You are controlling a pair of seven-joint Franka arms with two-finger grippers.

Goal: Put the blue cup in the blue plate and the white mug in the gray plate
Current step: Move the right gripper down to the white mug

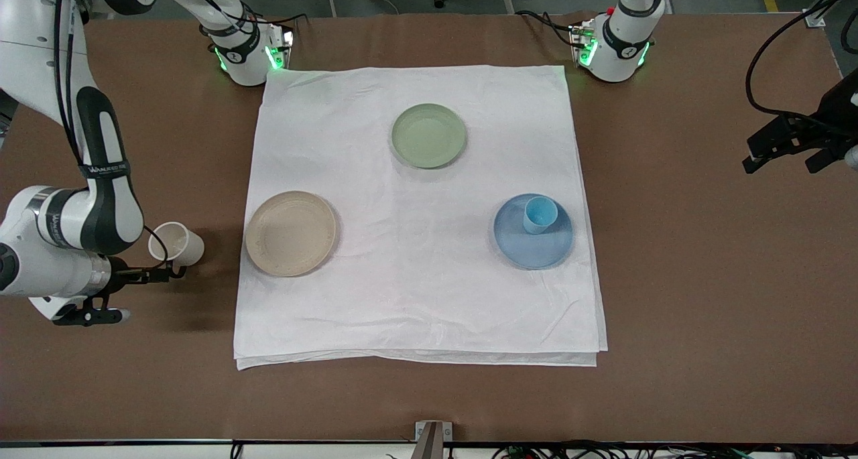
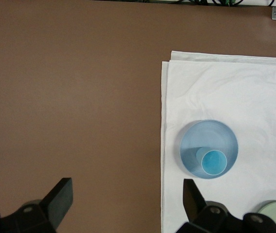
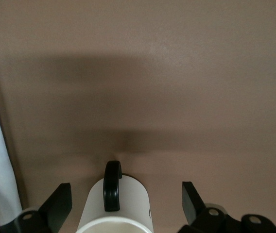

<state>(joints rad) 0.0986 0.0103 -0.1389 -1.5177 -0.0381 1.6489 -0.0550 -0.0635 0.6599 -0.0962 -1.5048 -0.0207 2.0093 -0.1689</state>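
On the bench (image 1: 670, 278), a white cloth (image 1: 415, 278) carries three plates. Blue plate (image 1: 533, 244) lies toward my left arm's end of the cloth; the blue cup (image 1: 539, 214) stands upright on it, set toward the rim farther from the front camera. Gray plate (image 1: 290, 233) lies at the cloth's edge toward my right arm's end, nothing on it. Green plate (image 1: 429, 135) lies farther from the front camera than both, between them.

White mug (image 1: 176, 244) is off the cloth, over bare bench beside the gray plate, tilted with its mouth showing to the front camera. In the right wrist view the mug (image 3: 116, 206) sits between the fingers (image 3: 58, 204) of my right end effector (image 1: 144, 271), its black handle (image 3: 112, 185) turned up toward the camera. Those fingers stand wide apart, with a gap to the mug wall on each side; no grip is visible.

My left end effector (image 1: 784, 154) hangs over bare bench past the cloth at my left arm's end, fingers (image 2: 60, 196) spread, holding nothing. Its wrist view shows the blue cup (image 2: 213, 161) in the blue plate (image 2: 209, 138).
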